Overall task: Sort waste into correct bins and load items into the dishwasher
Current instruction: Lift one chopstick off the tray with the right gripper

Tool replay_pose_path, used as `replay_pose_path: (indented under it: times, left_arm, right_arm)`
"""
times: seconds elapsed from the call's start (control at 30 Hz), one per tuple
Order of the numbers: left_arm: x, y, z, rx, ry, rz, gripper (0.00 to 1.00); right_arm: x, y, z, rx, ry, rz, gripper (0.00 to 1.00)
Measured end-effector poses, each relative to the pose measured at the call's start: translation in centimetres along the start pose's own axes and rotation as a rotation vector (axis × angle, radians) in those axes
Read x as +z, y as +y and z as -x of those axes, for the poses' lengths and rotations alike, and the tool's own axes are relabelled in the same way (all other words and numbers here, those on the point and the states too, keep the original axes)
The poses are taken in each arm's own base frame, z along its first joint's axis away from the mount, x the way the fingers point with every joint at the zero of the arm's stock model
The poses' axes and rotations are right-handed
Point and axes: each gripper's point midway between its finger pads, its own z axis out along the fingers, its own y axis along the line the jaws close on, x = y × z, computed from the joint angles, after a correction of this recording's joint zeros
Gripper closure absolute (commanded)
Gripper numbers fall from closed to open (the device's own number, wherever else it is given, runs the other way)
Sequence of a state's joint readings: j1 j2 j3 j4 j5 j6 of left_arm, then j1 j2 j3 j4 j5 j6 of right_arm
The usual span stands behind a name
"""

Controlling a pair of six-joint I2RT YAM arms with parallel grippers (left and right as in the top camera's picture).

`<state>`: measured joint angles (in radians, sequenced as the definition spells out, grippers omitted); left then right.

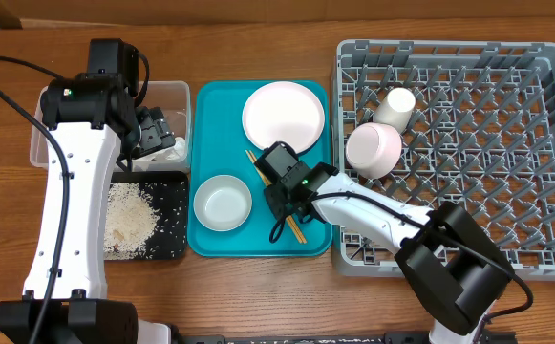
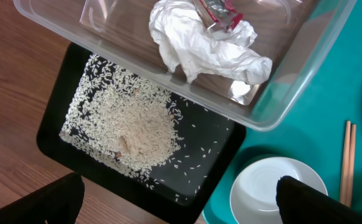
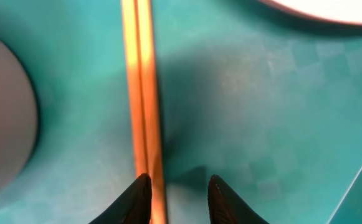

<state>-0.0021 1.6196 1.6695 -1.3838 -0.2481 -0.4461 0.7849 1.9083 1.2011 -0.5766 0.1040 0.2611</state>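
Wood: two thin chopsticks (image 3: 142,93) on teal plastic tray (image 3: 261,124) looked light, stiff, slick; best taken mid-length. R fingers (image 3: 221,202) narrowly apart over them, not pinching; L fingers (image 2: 318,202) spread wide.

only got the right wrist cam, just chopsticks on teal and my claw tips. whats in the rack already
Observer: A pink bowl and a white cup sit in the grey rack, near its left side.
Operator: anything else left to load
Observer: Yes, a pale pink plate and a white bowl are on the teal tray, both apart from the chopsticks.
Operator: and the trash
Observer: The napkin and red wrapper lie in the clear tub; the rice is in the black tray.
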Motion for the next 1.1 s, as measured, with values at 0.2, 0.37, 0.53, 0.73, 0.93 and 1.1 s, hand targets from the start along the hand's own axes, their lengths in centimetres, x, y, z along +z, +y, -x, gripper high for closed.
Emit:
replay_pose_path:
  times: [0.2, 0.37, 0.53, 0.73, 0.93, 1.1]
  left_arm:
    - [0.0, 0.0, -0.01, 0.0, 0.0, 0.0, 0.0]
    - [0.0, 0.0, -0.01, 0.0, 0.0, 0.0, 0.0]
    - [0.0, 0.0, -0.01, 0.0, 0.0, 0.0, 0.0]
    - [0.0, 0.0, -0.01, 0.0, 0.0, 0.0, 0.0]
    - [0.0, 0.0, 0.0, 0.0, 0.0, 0.0, 0.0]
    - [0.0, 0.0, 0.0, 0.0, 0.0, 0.0, 0.0]
  right_arm:
    - [0.09, -0.18, -0.12, 0.003, 0.003, -0.002, 0.68]
    - [0.09, -0.13, -0.14, 0.003, 0.004, 0.002, 0.68]
    - [0.09, 0.11, -0.22, 0.003, 0.009, 0.015, 0.68]
    - [0.09, 0.17, -0.24, 0.003, 0.011, 0.019, 0.68]
    - [0.09, 0.16, -0.26, 0.003, 0.011, 0.019, 0.68]
    - [0.09, 0.19, -0.17, 0.003, 0.008, 0.02, 0.68]
